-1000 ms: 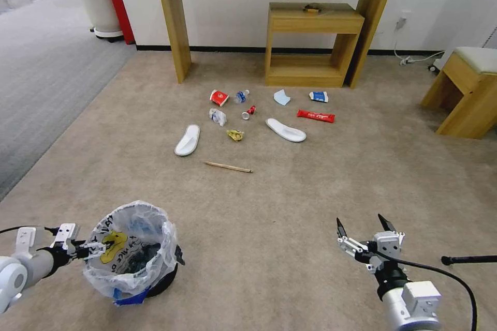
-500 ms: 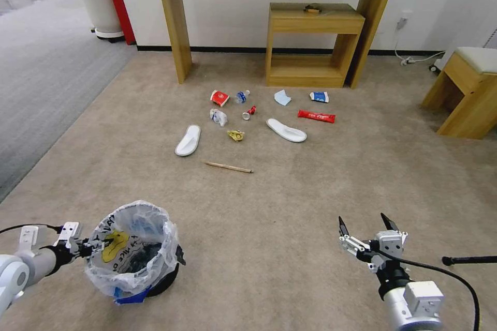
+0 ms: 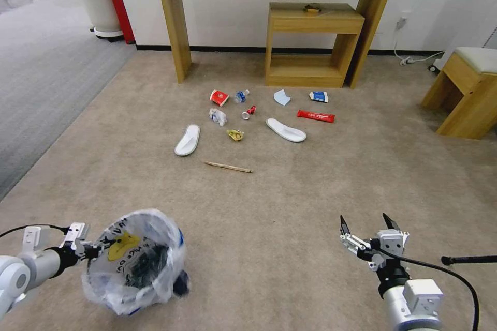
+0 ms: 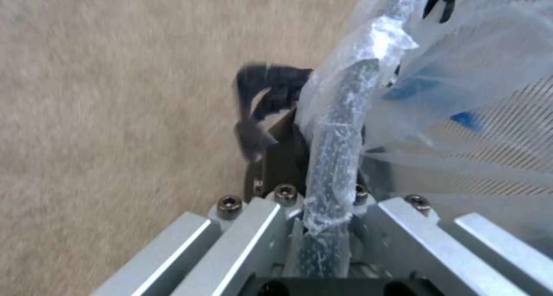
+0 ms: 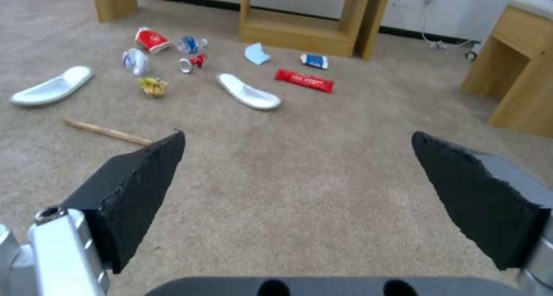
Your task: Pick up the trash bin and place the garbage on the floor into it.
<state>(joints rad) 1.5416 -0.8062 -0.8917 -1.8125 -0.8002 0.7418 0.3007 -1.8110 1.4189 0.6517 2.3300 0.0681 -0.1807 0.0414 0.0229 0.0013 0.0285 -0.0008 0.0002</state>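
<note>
The trash bin (image 3: 134, 264), black with a crinkled printed bag, hangs tilted near my left side over the beige floor (image 3: 290, 201). My left gripper (image 3: 101, 244) is shut on its bagged rim (image 4: 337, 127). The garbage lies ahead on the carpet: two white slippers (image 3: 187, 139) (image 3: 286, 130), a wooden stick (image 3: 228, 167), a red cup (image 3: 219, 98), a small bottle (image 3: 240, 96), a red can (image 3: 248, 112), a red wrapper (image 3: 316, 116), a yellow wrapper (image 3: 235, 135), a blue wrapper (image 3: 319, 96) and a light-blue mask (image 3: 281, 97). My right gripper (image 3: 366, 225) hovers open at the lower right, holding nothing (image 5: 300, 144).
A tall wooden console (image 3: 176, 36) and a low wooden shelf (image 3: 310, 46) stand against the wall behind the litter. A wooden stool (image 3: 468, 93) is at the right. A white plant pot (image 3: 98, 8) and grey ribbed carpet (image 3: 36, 77) lie to the left.
The trash bin has tipped and come up off the carpet with my left gripper, shifting a little toward me. The right gripper has barely moved.
</note>
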